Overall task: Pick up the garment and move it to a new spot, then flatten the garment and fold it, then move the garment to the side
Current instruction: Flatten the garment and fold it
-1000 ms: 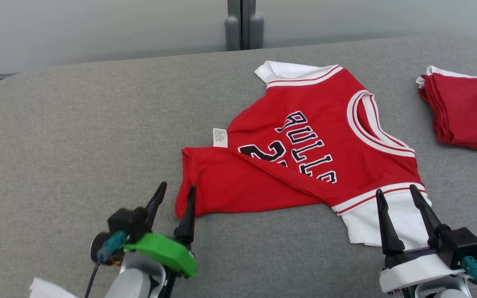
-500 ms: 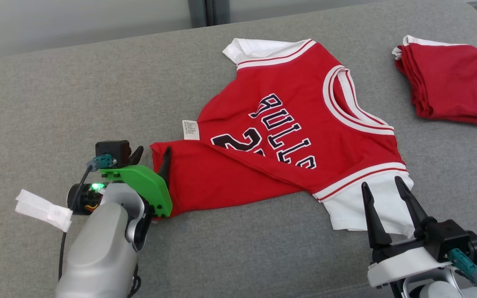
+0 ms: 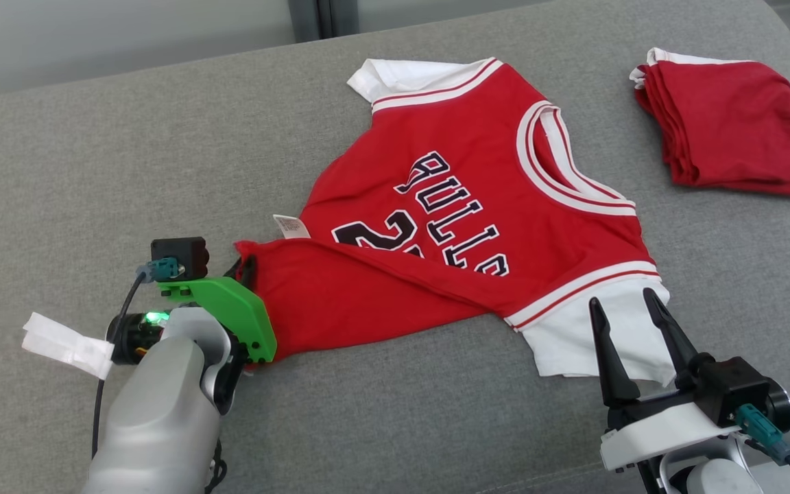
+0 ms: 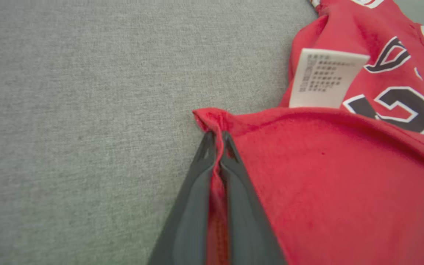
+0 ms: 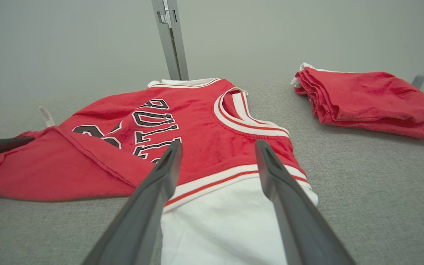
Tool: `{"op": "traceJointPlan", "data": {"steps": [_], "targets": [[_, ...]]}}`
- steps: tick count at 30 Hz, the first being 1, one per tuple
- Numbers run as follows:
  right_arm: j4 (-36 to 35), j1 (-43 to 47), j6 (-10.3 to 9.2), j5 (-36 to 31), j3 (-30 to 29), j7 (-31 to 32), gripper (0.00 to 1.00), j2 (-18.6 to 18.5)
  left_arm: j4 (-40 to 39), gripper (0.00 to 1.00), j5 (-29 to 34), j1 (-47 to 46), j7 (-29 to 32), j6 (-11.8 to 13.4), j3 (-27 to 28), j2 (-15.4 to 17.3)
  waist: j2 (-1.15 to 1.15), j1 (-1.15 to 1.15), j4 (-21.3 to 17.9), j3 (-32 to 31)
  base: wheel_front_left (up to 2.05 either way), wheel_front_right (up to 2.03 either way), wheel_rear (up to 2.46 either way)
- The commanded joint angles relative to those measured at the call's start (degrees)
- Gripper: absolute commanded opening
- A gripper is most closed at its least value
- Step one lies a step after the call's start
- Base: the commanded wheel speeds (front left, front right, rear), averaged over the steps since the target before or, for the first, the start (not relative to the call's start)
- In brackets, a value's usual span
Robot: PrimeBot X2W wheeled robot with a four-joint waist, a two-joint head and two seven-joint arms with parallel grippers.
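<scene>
At lower left, a corner of the red garment (image 3: 463, 165) is clamped by the left pincer (image 4: 217, 137), while the right pincer (image 3: 621, 299) is held apart at lower right.

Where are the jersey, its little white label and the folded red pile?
jersey (image 3: 467, 120): head view, red cloth beside the lettering.
label (image 4: 326, 77): left wrist view, middle of the tag.
pile (image 3: 731, 123): head view, top layer.
</scene>
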Motion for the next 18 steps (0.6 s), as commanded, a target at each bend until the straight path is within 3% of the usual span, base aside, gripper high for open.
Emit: {"op": "traceJointPlan", "data": {"steps": [1,5,11,14,18], "targets": [[0.13,-0.65,-0.09,0.29,-0.10,-0.14,1.00,-0.04,0.24,0.00,-0.66,-0.99,-0.86,-0.39,-0.49,0.13,0.00,0.00,-0.08,-0.17,0.00,0.00,0.00],[0.39,0.36,-0.09,0.62,-0.78,-0.15,1.00,-0.04,-0.96,0.00,-1.62,-1.52,-4.61,-0.36,-1.64,0.09,0.00,0.00,0.28,-1.05,0.00,0.00,0.00],[0.57,2.87,-0.09,1.03,-2.36,-0.15,1.00,-0.04,-8.83,0.00,-3.71,3.05,-10.59,-0.39,-5.50,0.70,0.00,0.00,1.93,-3.62,0.00,0.00,0.00],[0.63,4.68,-0.09,1.26,-3.11,-0.15,1.00,-0.04,-17.24,0.00,-6.04,8.40,-11.53,-0.40,-9.37,1.53,0.00,0.00,3.15,-5.44,0.00,0.00,0.00],[0.63,6.46,-0.09,1.00,-3.78,-0.15,1.00,-0.02,-30.42,0.00,-9.27,17.33,-12.15,-0.33,-15.38,6.33,0.00,0.00,4.73,-7.19,0.00,0.00,0.00]]}}
